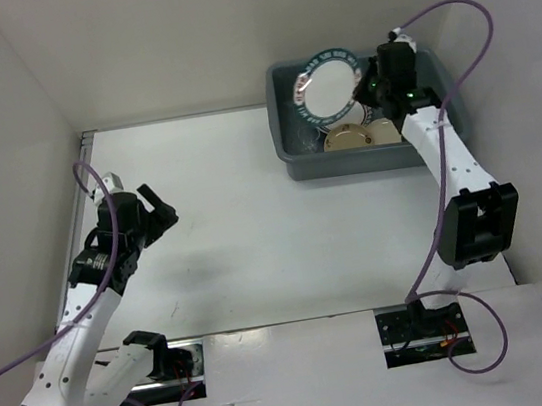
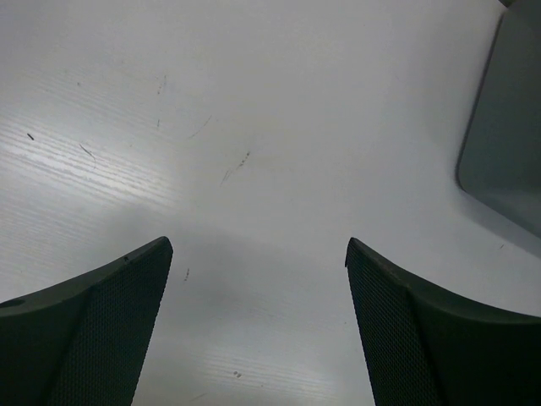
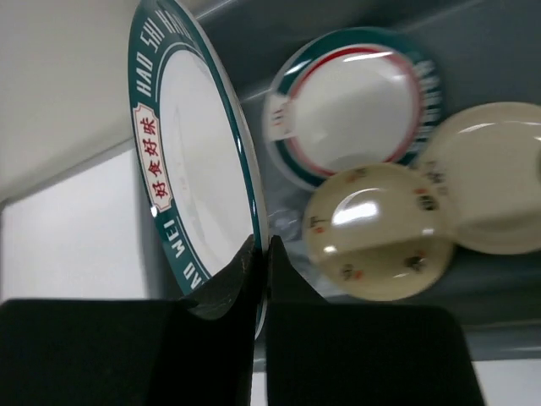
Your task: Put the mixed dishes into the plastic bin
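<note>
White round teal-rimmed plate [image 3: 199,169], clenched edge-up in right gripper [image 3: 260,254] over grey-blue plastic bin [image 1: 346,163]; lower flat before release. Left gripper [image 2: 258,247] released.

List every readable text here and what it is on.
"HAO SHI": held plate rim, top.
"AO WEI": same rim, lower, start hidden.
"好食好味": red, in a white panel on that rim.
Rim lettering of the other plate: too blurred to read.

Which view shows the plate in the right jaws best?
Right wrist: the lettered plate looms close, rim pinched by the right gripper. Top external shows it small over the bin; left wrist misses it.
</note>
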Robot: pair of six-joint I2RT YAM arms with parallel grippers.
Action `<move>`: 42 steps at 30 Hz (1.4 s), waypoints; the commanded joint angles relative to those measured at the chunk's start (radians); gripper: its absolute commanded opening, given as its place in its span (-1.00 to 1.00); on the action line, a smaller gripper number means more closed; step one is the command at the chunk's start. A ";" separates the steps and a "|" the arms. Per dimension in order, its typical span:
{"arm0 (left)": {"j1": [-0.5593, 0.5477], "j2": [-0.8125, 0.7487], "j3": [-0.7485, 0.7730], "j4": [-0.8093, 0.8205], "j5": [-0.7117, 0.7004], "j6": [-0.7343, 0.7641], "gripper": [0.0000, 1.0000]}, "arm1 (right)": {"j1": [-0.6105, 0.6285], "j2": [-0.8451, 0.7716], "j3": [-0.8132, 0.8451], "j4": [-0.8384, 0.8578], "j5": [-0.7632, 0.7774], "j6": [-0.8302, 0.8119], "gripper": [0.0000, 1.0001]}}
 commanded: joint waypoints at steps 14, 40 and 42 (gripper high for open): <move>-0.002 -0.023 -0.143 0.101 0.248 -0.064 0.90 | -0.221 0.335 0.210 -0.069 0.165 -0.010 -1.00; -0.002 0.014 -0.174 0.128 0.199 -0.074 1.00 | -0.249 0.295 0.322 -0.128 0.084 -0.019 0.32; -0.002 0.003 -0.174 0.156 0.198 -0.074 1.00 | -0.249 0.129 0.254 -0.141 0.046 -0.054 0.54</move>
